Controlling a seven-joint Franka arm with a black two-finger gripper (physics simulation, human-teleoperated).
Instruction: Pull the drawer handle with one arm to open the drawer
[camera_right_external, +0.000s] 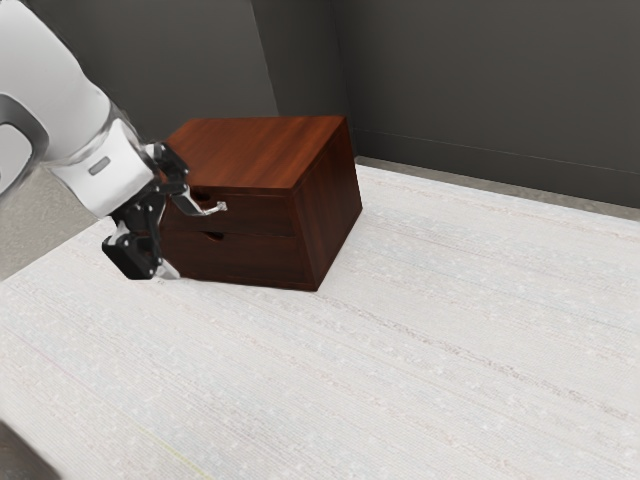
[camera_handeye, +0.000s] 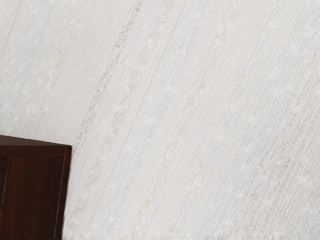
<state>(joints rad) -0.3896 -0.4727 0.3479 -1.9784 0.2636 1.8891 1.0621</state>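
A dark red-brown wooden cabinet (camera_right_external: 270, 190) with two stacked drawers stands on the white table (camera_right_external: 420, 340). The upper drawer (camera_right_external: 245, 212) carries a thin silver handle (camera_right_external: 208, 208) that sticks out of its front toward the exterior view's left. My black gripper (camera_right_external: 138, 260) hangs at the left end of the cabinet's front, close to the tabletop. It is open and holds nothing. In the wrist view a corner of the cabinet (camera_handeye: 30, 195) lies beside bare table (camera_handeye: 200, 110).
The white tabletop stretches wide to the exterior view's right and front of the cabinet. A dark grey wall (camera_right_external: 480, 70) runs behind the table. The arm's white forearm (camera_right_external: 70, 130) comes in from the upper left.
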